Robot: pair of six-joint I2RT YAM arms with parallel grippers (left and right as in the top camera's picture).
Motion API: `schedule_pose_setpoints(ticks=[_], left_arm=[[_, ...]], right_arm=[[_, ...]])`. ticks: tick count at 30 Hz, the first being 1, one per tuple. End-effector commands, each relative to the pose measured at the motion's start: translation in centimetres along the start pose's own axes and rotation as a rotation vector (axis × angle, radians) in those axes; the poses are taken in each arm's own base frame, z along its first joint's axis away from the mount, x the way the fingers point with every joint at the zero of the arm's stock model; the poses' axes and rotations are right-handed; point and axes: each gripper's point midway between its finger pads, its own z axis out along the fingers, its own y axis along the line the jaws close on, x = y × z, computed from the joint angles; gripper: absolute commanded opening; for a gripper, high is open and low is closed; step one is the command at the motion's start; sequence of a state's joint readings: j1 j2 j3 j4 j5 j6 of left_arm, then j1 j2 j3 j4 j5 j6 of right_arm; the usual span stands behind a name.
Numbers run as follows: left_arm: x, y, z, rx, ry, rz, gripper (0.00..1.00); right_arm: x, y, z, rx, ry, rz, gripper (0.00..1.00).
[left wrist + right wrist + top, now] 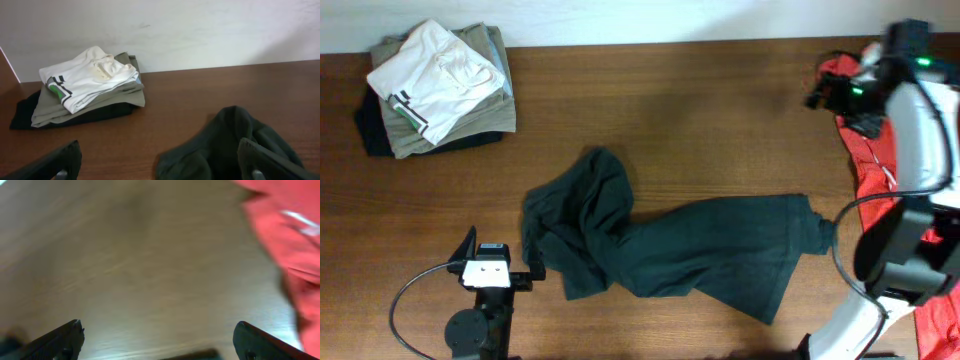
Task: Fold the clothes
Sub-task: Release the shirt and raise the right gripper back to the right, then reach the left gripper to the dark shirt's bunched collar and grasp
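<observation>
The left gripper (159,150) is held well above the near left of the brown wooden surface (700,120). Its fingers are spread wide with nothing between them, and they point toward the far edge. In the left wrist view its right finger overlaps the dark fabric just ahead; whether it touches the cloth cannot be told.

Well beyond it, in the far left corner, lies a stack of folded garments (440,90): a white piece with green and black stripes on top, khaki beneath, something dark at the bottom.

The charcoal T-shirt (700,250) lies unfolded and crumpled across the near middle of the surface. Its left part is bunched into a raised, rumpled heap just beside the left gripper. From there the cloth stretches rightward in a wider, flatter band. At its right end it draws into a narrow twisted point close to the right arm's base.

The right gripper (159,327) is at the far right, well apart from the T-shirt. Its fingers are also parted and hold nothing. Its wrist view is blurred, showing bare wood below and red cloth at the right edge.

A red-orange shirt (865,165) lies along the right edge, partly hidden under that arm.
</observation>
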State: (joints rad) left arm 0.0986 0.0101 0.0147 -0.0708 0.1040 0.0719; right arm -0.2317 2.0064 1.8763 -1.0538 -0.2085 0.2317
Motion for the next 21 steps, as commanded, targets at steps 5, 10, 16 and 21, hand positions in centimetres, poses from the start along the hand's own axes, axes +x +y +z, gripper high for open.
schedule_pose_setpoints(ticks=[5, 10, 16, 21], left_arm=[[0.20, 0.06, 0.01, -0.002, 0.002, 0.012, 0.99], [0.20, 0.05, 0.01, -0.001, 0.002, 0.012, 0.99], [0.20, 0.06, 0.01, -0.002, 0.002, 0.012, 0.99], [0.20, 0.06, 0.01, -0.002, 0.002, 0.012, 0.99]], right_arm=[[-0.36, 2.93, 0.73, 0.067, -0.060, -0.110, 0.99], [-0.36, 2.93, 0.73, 0.067, -0.060, -0.110, 0.99], [-0.36, 2.93, 0.73, 0.067, -0.060, -0.110, 0.99], [-0.36, 2.93, 0.73, 0.067, -0.060, -0.110, 0.99]])
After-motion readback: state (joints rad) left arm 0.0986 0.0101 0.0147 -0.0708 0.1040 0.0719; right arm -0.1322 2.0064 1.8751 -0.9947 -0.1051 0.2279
